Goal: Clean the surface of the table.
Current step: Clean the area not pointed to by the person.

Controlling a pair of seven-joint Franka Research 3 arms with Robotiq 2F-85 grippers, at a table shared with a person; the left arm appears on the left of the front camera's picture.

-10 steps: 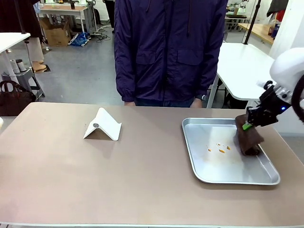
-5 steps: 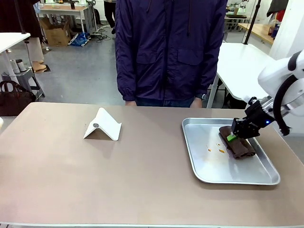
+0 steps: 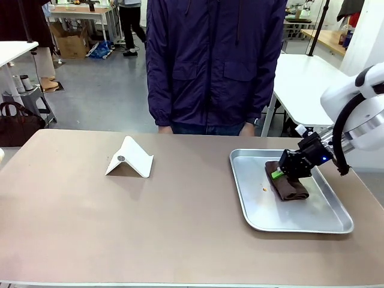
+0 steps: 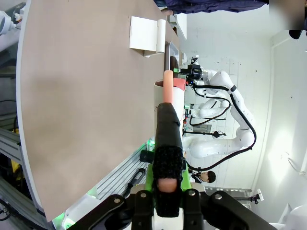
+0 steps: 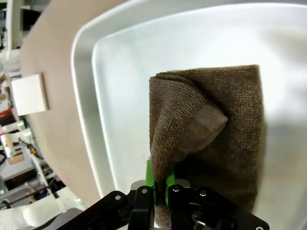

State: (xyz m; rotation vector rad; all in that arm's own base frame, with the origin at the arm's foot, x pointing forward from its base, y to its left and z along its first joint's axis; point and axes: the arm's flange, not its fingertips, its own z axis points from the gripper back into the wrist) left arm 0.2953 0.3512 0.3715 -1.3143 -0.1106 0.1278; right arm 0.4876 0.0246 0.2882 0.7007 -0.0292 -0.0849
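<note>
The table [image 3: 120, 216] has a brownish-taupe top, and a shiny metal tray [image 3: 240, 192] lies on its right part. A folded brown cloth [image 3: 291, 189] rests flat in the tray, with my right gripper [image 3: 279, 174] shut on its left side. The right wrist view has the cloth [image 5: 225, 120] spread on the tray floor [image 5: 120, 72], pinched between the green pads of my right gripper [image 5: 158, 179]. One small orange spot [image 3: 264, 189] lies left of the cloth. My left gripper [image 4: 168, 184] is shut on a black tool with a peach tip [image 4: 168, 134], held above the table [image 4: 86, 96].
A white folded stand [image 3: 129, 159] sits on the table's left-centre. A person in a dark jacket [image 3: 210, 66] stands at the far edge. The tray's raised rim surrounds the cloth. White-topped tables stand behind at the right.
My right gripper dragged the cloth leftward across the tray and laid it flatter. It passed over the orange spots, and only one still shows.
</note>
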